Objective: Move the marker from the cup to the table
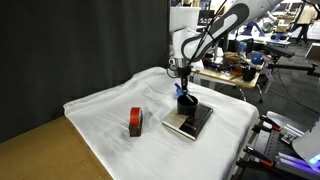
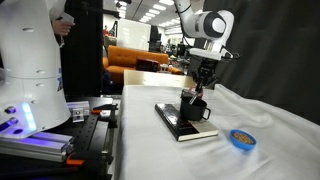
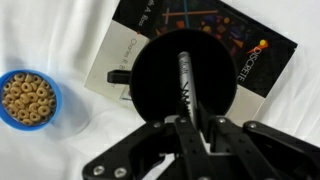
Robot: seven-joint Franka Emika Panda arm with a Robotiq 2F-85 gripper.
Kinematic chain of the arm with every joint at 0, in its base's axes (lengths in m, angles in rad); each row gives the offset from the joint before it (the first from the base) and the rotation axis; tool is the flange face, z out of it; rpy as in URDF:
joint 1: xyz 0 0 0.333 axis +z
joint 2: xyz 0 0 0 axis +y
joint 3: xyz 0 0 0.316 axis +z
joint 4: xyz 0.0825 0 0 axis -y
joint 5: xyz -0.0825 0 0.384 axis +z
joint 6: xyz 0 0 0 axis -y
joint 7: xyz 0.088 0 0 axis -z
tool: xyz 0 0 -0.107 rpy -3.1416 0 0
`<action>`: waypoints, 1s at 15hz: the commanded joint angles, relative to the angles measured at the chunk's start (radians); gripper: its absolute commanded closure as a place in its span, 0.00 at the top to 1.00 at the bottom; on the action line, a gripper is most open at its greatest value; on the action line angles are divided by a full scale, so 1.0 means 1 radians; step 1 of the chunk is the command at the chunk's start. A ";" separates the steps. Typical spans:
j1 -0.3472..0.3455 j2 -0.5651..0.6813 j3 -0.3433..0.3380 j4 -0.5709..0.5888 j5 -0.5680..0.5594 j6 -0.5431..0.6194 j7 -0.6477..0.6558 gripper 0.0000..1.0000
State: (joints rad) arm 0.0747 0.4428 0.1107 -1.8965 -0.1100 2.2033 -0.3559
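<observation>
- The gripper [image 3: 190,124] is clamping its jaws shut on the upper end of the marker [image 3: 186,85]. In the wrist view the fingers [image 3: 172,135] are pressing against the shaft from both sides.
- The marker is reaching down into the cup [image 3: 150,80], with its lower end lying inside the black round of the mouth, so it is not yet out of the cup.
- In both exterior views the arm is hanging straight above the cup, and in an exterior view a short piece of the marker is showing between the gripper and the rim.
- The cup is standing on a book [image 3: 255,55], which is lying flat on the wrinkled white cloth [image 1: 110,105] that is draping the table [image 1: 40,150].
- A blue bowl [image 3: 57,100] is holding cereal rings and sitting on the cloth just beside the book.
- A red-and-black object [image 1: 135,122] is standing on the cloth, apart from the book and on its other side.
</observation>
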 commanded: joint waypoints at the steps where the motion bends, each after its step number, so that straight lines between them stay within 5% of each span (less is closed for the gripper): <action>1: -0.005 -0.058 -0.001 -0.062 -0.005 -0.032 0.021 0.04; 15: -0.023 -0.052 -0.007 -0.077 0.014 -0.096 0.014 0.04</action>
State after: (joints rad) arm 0.0591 0.3990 0.0986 -1.9752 -0.1052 2.1257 -0.3430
